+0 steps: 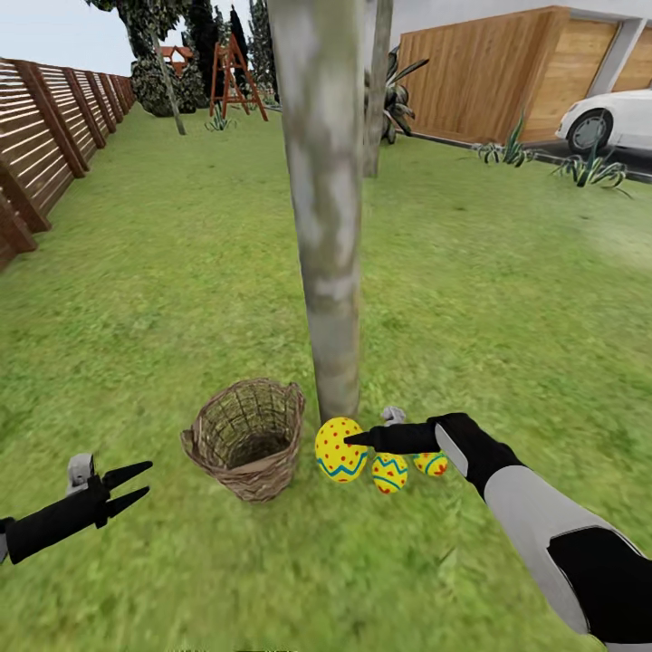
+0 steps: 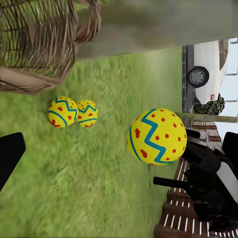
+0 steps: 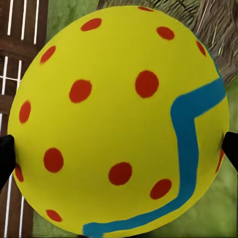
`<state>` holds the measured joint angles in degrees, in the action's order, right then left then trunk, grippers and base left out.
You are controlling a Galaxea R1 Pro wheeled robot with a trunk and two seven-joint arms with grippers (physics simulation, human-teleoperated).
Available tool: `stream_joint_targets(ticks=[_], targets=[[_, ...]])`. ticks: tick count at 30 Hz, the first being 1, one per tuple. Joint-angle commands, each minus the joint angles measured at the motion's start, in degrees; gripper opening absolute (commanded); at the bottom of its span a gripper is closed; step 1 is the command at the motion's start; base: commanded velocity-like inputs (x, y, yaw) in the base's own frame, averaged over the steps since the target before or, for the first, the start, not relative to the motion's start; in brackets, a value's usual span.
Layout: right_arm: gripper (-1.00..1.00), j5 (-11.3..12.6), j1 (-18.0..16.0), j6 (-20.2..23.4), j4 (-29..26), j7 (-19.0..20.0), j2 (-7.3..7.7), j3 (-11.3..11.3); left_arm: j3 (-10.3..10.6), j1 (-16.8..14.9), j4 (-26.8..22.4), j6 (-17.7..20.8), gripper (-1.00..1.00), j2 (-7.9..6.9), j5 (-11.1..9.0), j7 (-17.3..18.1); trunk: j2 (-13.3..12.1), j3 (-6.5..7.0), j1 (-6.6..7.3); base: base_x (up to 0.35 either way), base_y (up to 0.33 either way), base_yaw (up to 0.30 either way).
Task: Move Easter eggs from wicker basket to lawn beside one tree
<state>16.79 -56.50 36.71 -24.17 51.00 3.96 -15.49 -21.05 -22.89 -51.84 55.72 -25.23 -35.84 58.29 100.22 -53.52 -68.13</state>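
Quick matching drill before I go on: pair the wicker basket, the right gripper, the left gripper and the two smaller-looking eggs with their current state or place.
1. wicker basket
2. right gripper
3. left gripper
4. two eggs

a. open, holding nothing
b. lying on the lawn at the foot of the tree
c. closed on the third egg
d. no eggs in sight inside

Pairs: 1-d, 2-c, 3-a, 4-b

Upper right of the head view: white car (image 1: 614,116) parked beside a tan wooden garage wall (image 1: 493,77), spiky plants (image 1: 593,168) along the edge. Top centre: red-brown wooden ladder frame (image 1: 234,74) before dark cypress-like trees (image 1: 204,50). Behind the thick trunk: thinner trunk (image 1: 377,91).
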Motion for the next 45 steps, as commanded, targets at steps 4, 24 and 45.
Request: stream_joint_targets(ticks=[4,24,45], targets=[[-1.00,0.6,0.0,0.4,0.0,-0.1,0.14,-0.3,0.0,0.0,0.0,0.3,1.00,0.01,0.1,0.2,0.0,-0.04,0.01,0.000,-0.302,0.207],[-1.00,0.6,0.0,0.0,0.7,-0.8,-0.03,-0.4,-0.1,0.0,1.3,0.3,1.00,1.11,0.1,0.2,0.0,-0.04,0.01,0.000,-0.304,0.002],[-1.00,0.0,0.3,-8.3,-0.1,-39.5,-2.47,-0.8,-6.1,-0.6,4.1,0.6,1.00,10.92,-17.8,5.2,0.0,-0.04,0.01,0.000,-0.081,0.000]])
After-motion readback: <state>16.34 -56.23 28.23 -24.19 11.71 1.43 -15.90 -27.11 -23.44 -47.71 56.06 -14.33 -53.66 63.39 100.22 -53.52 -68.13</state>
